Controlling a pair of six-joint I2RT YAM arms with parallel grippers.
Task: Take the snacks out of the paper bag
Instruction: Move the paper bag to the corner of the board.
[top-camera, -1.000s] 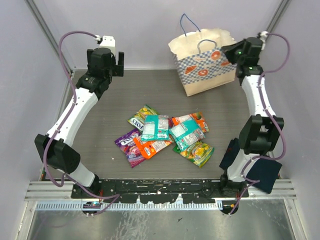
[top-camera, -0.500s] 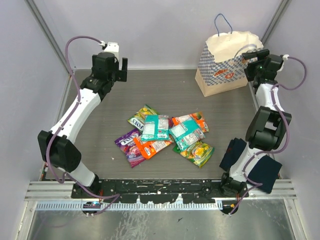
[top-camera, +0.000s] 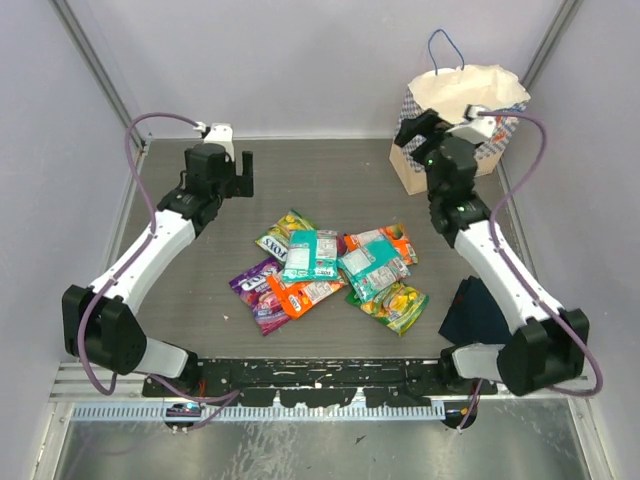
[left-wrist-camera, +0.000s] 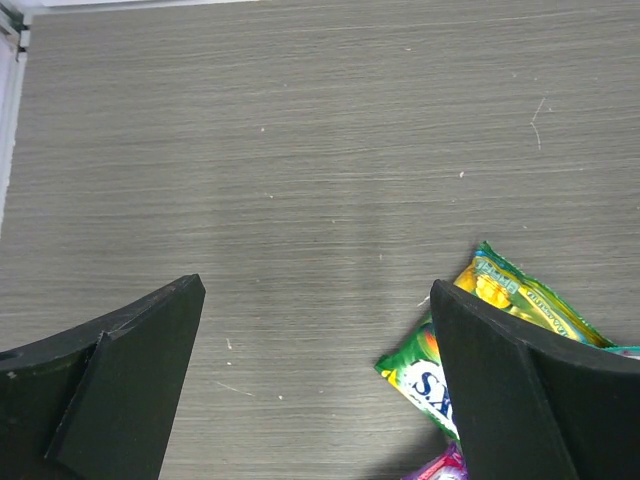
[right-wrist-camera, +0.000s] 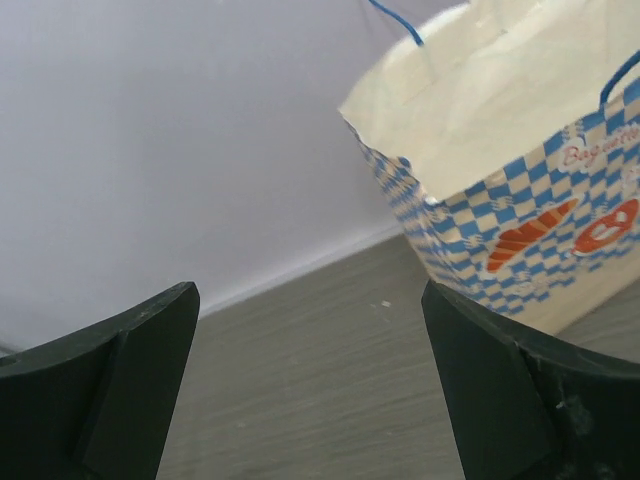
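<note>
Right gripper: the black two-finger right gripper (right-wrist-camera: 310, 400) is spread wide. Its fingers sit at the two edges of the wrist view with nothing between them, so it's got hold of nothing.
Where it is: far right of the table, just beside the left face of the bag. From the wrist view it looks clear of the paper, but honestly I can't tell for sure.
Left gripper: the black two-finger left gripper (left-wrist-camera: 315, 390) is the same deal, wide open and empty, with only bare tabletop showing between the fingers.
Where it is: it hovers over the far left part of the table, well apart from the bag.
Paper bag: the beige paper bag (top-camera: 408, 168) with the blue-white checkered band and red-orange pictures stands upright in the far right corner. Its mouth is open and the blue cord handle (top-camera: 445, 45) sticks up. The inside I can see is just pale paper.
Snacks: the small glossy candy packets (top-camera: 335, 270) are all out on the table, in a loose overlapping pile in the middle and well apart from the bag. Teal ones lie on top, with orange, purple and green-yellow around them. A green-yellow packet (left-wrist-camera: 500, 290) pokes out by the left gripper's right finger.
Cloth: a dark navy folded cloth (top-camera: 478, 310) lies near the right arm's base, partly hidden by the arm.
Table: a dark grey wood-grain tabletop (top-camera: 330, 180).
</note>
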